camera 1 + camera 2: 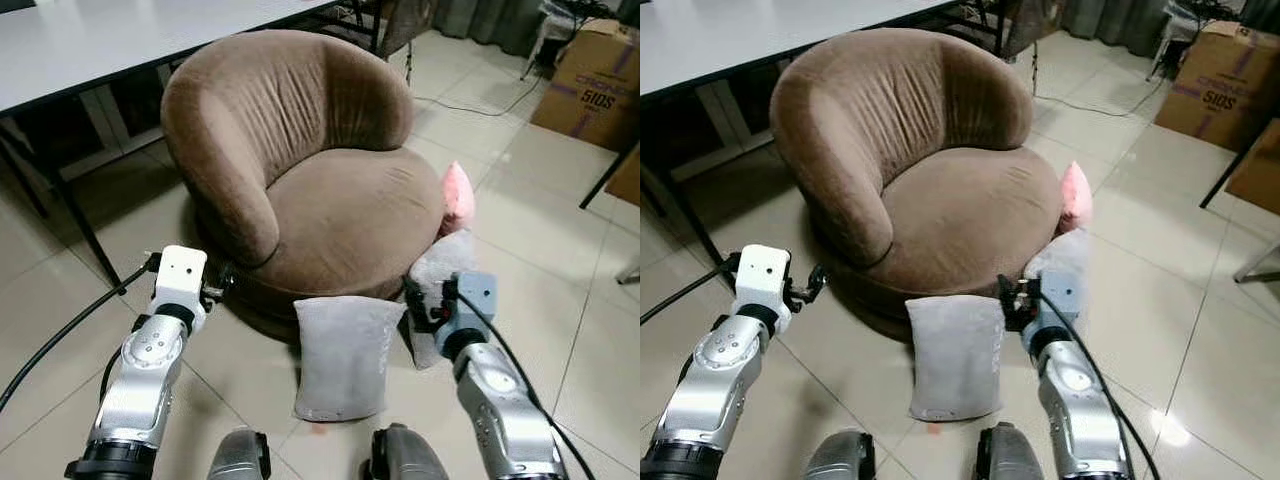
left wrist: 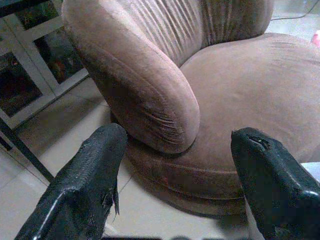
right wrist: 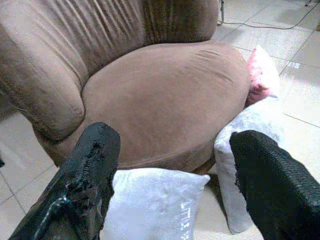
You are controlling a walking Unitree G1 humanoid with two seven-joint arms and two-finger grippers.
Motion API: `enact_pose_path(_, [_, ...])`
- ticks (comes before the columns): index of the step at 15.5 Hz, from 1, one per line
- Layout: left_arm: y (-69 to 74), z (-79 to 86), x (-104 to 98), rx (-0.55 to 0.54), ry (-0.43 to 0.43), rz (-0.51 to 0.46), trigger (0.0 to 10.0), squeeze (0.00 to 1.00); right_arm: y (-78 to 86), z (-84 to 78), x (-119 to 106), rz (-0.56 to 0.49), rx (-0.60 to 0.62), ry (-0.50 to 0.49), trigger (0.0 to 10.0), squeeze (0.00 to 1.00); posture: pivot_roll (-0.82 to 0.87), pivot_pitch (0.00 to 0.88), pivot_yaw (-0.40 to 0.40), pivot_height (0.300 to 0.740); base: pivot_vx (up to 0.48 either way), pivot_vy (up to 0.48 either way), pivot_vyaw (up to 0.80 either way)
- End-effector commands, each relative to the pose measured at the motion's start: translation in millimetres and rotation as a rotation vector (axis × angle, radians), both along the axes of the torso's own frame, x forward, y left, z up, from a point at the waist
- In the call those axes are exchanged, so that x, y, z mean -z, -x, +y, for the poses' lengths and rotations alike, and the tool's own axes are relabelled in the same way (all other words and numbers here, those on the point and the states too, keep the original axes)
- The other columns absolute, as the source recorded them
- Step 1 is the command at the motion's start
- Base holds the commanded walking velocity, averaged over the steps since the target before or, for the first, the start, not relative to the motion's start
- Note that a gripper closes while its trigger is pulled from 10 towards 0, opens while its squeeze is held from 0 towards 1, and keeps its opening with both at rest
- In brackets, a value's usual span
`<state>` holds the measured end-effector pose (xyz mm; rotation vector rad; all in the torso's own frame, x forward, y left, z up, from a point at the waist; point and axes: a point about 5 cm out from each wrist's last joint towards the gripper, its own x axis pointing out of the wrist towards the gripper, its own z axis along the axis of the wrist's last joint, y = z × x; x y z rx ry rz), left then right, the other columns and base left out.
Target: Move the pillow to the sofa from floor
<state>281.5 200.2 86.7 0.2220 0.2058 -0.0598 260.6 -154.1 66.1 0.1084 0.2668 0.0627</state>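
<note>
Both silver arms reach forward from the lower edge of the head views, the left arm (image 1: pixel 145 380) toward 1 o'clock, the right arm (image 1: pixel 500 400) toward 11 o'clock. The left gripper (image 2: pixel 175 185) has its black fingers spread wide. The right gripper (image 3: pixel 172 185) is likewise parted, holding nothing.

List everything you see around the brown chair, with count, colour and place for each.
Round brown fabric sofa chair: one, brown, centre, on the tiled floor.
Grey rectangular pillows: two, grey; one upright against the chair's front, one at its right side.
Pink pillow: one, pink, behind the second grey pillow.
White table: one, white top, behind the chair.
Cardboard box: one, brown, far right.
Left end effector: open, near the chair's armrest.
Right end effector: open, to the right of the front pillow.
</note>
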Motion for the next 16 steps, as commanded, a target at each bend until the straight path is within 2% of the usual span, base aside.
enact_pose_path(1, [-2.2,-2.2,-2,0.010,-0.001,-0.008,10.0,0.00,-3.2,-1.7,-4,-0.007,0.001,-0.007,10.0,0.00,-0.02,0.011,-0.002,0.676,0.000,0.000,0.00])
enact_pose_path(3, [-2.1,-2.4,-2,0.008,0.001,-0.008,10.0,0.00,-3.8,-2.7,-4,-0.004,0.000,-0.007,10.0,0.00,-0.02,0.010,-0.002,0.667,0.000,0.000,0.00])
enact_pose_path(11, [-2.0,-1.5,-1,-0.001,-0.001,-0.014,10.0,0.00,-4.0,-2.8,5,0.008,-0.007,-0.005,10.0,0.00,-0.02,0.009,-0.008,0.582,0.000,0.000,0.00])
enact_pose_path(16, [-3.1,-1.2,-3,0.002,-0.001,-0.019,10.0,0.00,-5.2,-3.6,7,0.004,-0.003,-0.004,10.0,0.00,-0.02,0.017,-0.006,0.582,0.000,0.000,0.00])
